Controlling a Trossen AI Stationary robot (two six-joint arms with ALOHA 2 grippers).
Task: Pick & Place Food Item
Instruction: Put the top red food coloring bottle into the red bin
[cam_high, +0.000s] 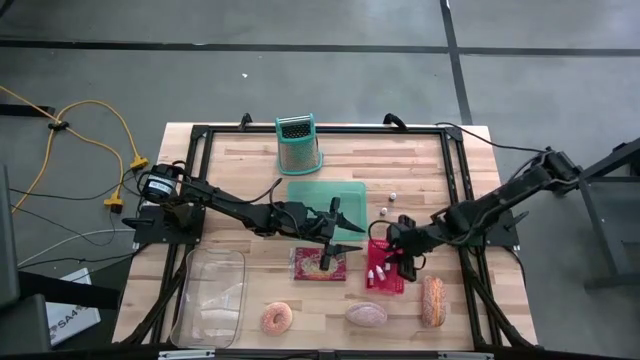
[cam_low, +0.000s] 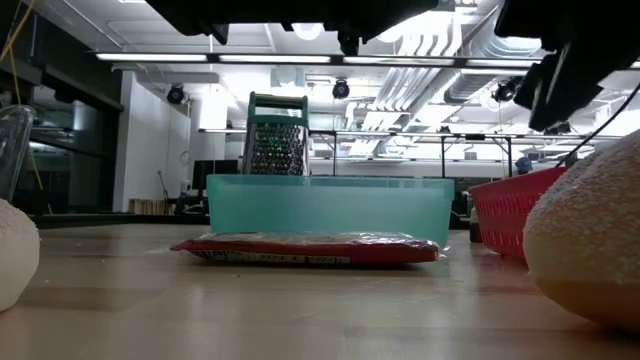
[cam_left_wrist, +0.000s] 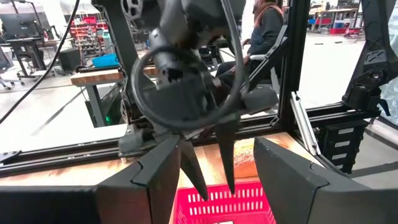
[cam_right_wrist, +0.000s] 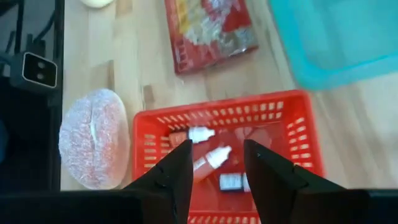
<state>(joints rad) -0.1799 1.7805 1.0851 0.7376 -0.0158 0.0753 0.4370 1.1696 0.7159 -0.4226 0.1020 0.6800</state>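
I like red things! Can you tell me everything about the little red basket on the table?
The red basket looks like plastic, rectangular, with slotted lattice walls and an open top. It sits flat on the wooden table, between the red food packet and the long sugared pastry. Inside lie two small white dropper bottles and another small, mostly white bottle. The right gripper hovers above it, jaws apart, holding nothing.

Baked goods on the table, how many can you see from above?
3, all along the near edge: a donut beside the clear container, a wrapped round loaf below the red basket, and a long pastry to its right. Nothing seems hidden.
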